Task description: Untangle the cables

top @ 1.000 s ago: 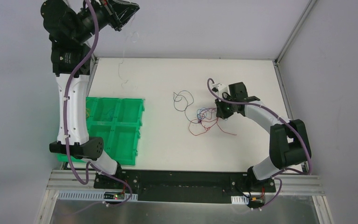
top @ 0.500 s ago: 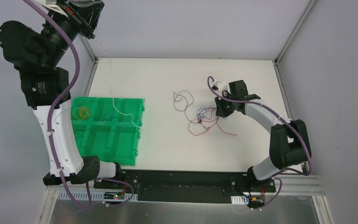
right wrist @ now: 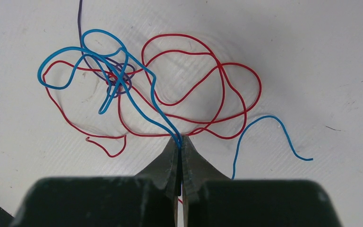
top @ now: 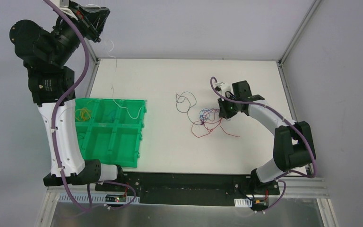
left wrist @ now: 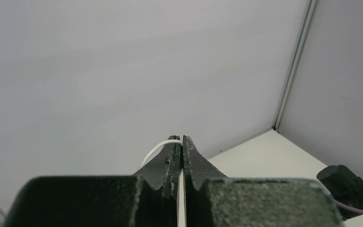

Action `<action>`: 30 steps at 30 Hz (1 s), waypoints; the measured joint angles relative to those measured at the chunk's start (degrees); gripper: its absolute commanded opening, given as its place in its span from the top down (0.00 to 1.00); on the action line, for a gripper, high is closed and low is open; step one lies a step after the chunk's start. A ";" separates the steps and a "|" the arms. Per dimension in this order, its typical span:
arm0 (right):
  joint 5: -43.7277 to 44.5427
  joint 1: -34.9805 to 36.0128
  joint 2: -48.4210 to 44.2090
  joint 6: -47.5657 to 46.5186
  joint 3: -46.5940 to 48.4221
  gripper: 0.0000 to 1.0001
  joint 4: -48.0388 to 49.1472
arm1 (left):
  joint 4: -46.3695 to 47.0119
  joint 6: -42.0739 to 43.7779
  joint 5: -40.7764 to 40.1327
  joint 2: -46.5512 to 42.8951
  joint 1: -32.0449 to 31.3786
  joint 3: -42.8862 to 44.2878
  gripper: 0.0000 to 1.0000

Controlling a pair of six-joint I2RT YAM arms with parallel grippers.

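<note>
The left gripper [left wrist: 180, 142] is up high, past the far left corner of the table [top: 170, 75]. Its two fingers are pressed together on a white wire [left wrist: 156, 149]. The wire is very thin, much thinner than a finger. It makes a small bow beside the fingertips. Then it hangs down long and loose, and its low end lies curled in a far box of the green tray [top: 123, 146]. A little yellow wire [top: 82, 113] sits in another far box of the tray. The right gripper [right wrist: 180, 142] is down low on the table, in the middle right part. Its fingers are pinched shut on a blue wire [right wrist: 97, 31]. From the fingertips the blue wire runs away and to the left, then bends into loops. A blue end also curves out to the right. A red wire [right wrist: 184, 35] lies flat in big round loops under and around the blue one. A long purple wire [right wrist: 80, 19] is knotted up with them on the left and runs away into a big loop.
</note>
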 measured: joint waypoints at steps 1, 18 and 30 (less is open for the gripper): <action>0.00 0.00 0.00 -0.02 0.07 1.00 -0.02 | -0.02 0.42 -0.02 0.02 -0.02 -0.70 1.00; -0.17 0.00 0.00 0.09 0.09 1.00 -0.46 | 0.63 2.67 2.34 -1.09 0.00 -17.29 1.00; -0.17 0.00 0.00 0.28 0.09 1.00 -0.57 | 1.92 2.14 1.84 -0.55 0.00 -5.64 1.00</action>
